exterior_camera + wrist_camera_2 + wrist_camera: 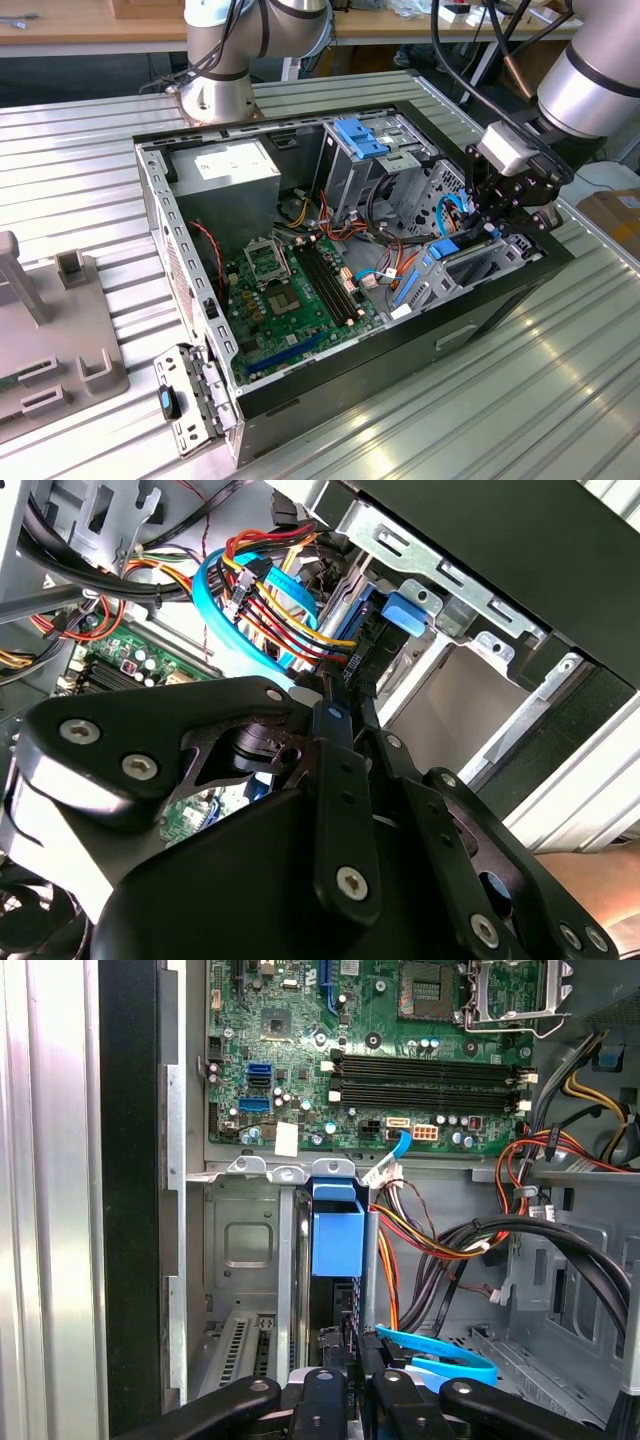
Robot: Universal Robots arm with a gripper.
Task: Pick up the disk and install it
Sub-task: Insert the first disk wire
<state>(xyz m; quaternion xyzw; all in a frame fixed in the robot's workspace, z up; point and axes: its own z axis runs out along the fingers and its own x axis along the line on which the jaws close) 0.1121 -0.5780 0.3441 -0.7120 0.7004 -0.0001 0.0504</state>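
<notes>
One hand [497, 222], one disk [337, 1243], in bay

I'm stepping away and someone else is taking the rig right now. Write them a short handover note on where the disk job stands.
Gripper: down inside the open computer case, at the drive bay on the exterior view's right. Whether its fingers grip anything cannot be told.
Disk: standing on edge in the bay slot directly ahead of the gripper, its blue frame showing in the first wrist view; it is also seen in the second wrist view.
Done: the disk is picked up and brought into the bay.
Left: whether it is fully seated cannot be judged from these pictures, so check seating; cables lie close beside the slot.
</notes>
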